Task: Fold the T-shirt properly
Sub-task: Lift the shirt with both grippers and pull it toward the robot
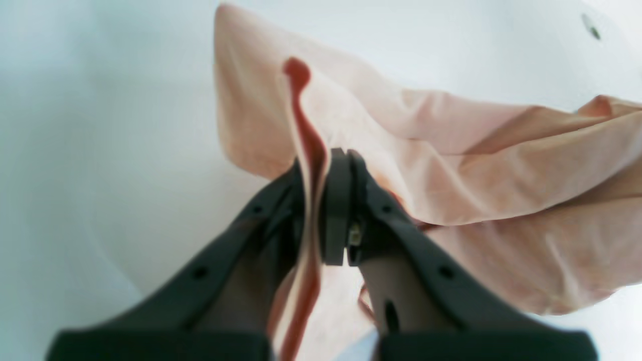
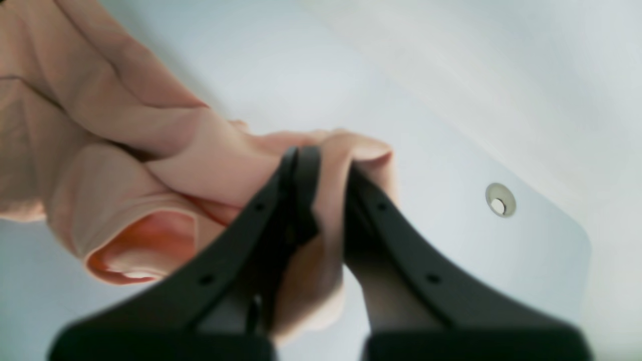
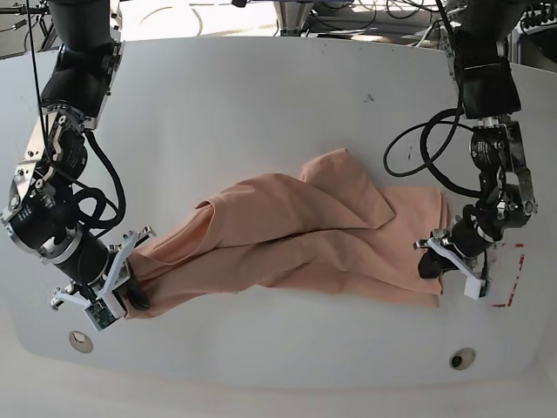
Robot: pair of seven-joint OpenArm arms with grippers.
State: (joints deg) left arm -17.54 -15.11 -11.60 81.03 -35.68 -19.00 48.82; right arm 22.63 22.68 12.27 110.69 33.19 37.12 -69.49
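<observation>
The salmon-pink T-shirt [image 3: 296, 231] lies stretched and rumpled across the white table [image 3: 261, 113], slung between both arms. My left gripper [image 1: 317, 173] is shut on a thin fold of its cloth [image 1: 451, 150]; in the base view this gripper [image 3: 432, 254] is at the shirt's right end. My right gripper [image 2: 326, 168] is shut on a bunched edge of the T-shirt [image 2: 125, 165], at the shirt's lower left end [image 3: 135, 292] in the base view. No collar or emblem shows.
Two round holes are set in the table near its front edge, one at the left [image 3: 80, 340] and one at the right [image 3: 462, 358]. A red-dashed marking [image 3: 513, 279] lies beside my left gripper. Cables hang behind the table.
</observation>
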